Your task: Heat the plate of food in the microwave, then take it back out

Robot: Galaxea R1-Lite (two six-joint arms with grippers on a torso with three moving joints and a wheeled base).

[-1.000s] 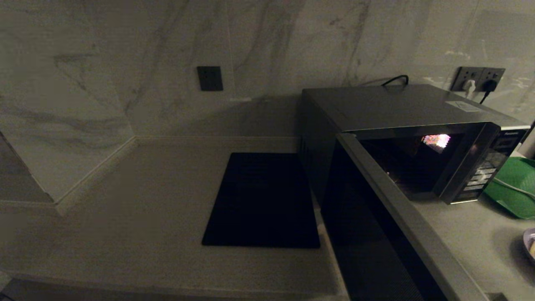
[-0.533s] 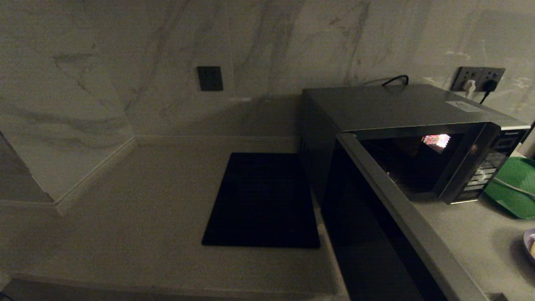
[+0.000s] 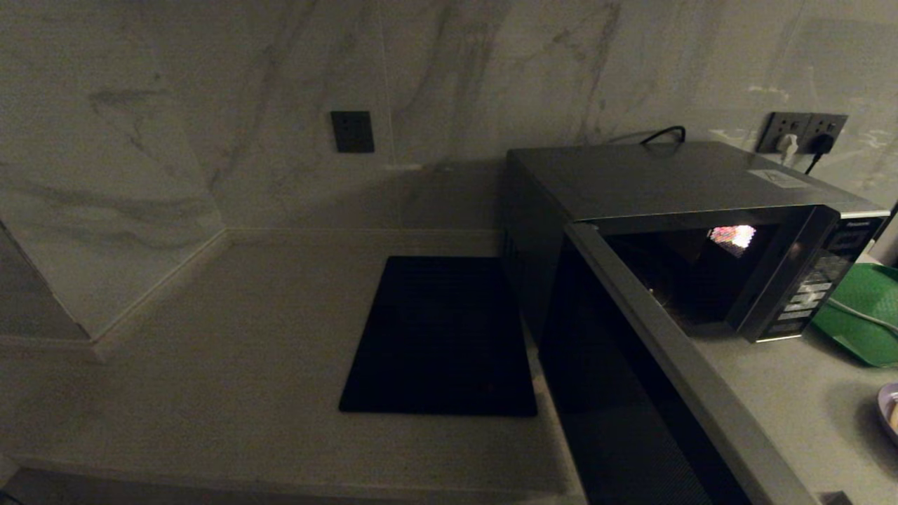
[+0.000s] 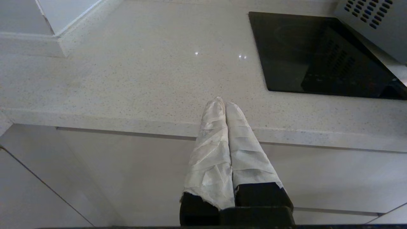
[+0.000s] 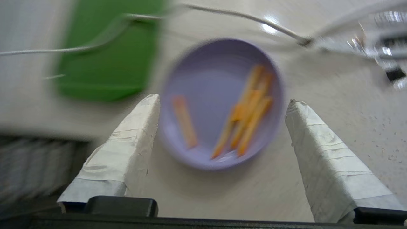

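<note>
Hovering right gripper [image 5: 222,105]: spread wide above the plate of food [image 5: 222,103]; its two taped fingers [image 5: 133,133] stand either side of the plate, holding nothing; whether they touch the rim cannot be told
Plate of food: a pale lilac plate with thin orange fries, resting on the pale countertop [image 5: 349,95]; in the head view only its edge shows at the far right [image 3: 889,414], well to the right of the microwave's open front
Green tray [image 5: 108,54]: just beyond the plate, a white cable [image 5: 241,16] lying across it; in the head view it sits beside the button panel [image 3: 859,315]
Left gripper [image 4: 225,105]: fingers pressed together, nothing between them; it hangs at the front edge of the countertop, over the cabinet face
Microwave [image 3: 666,182]: door [image 3: 631,393] swung open toward the robot; cavity dark, with one small bright reflection inside
Black mat [image 3: 442,337]: flat on the counter, just left of the microwave
Wall: sockets [image 3: 803,133] behind the microwave, plugs in them
</note>
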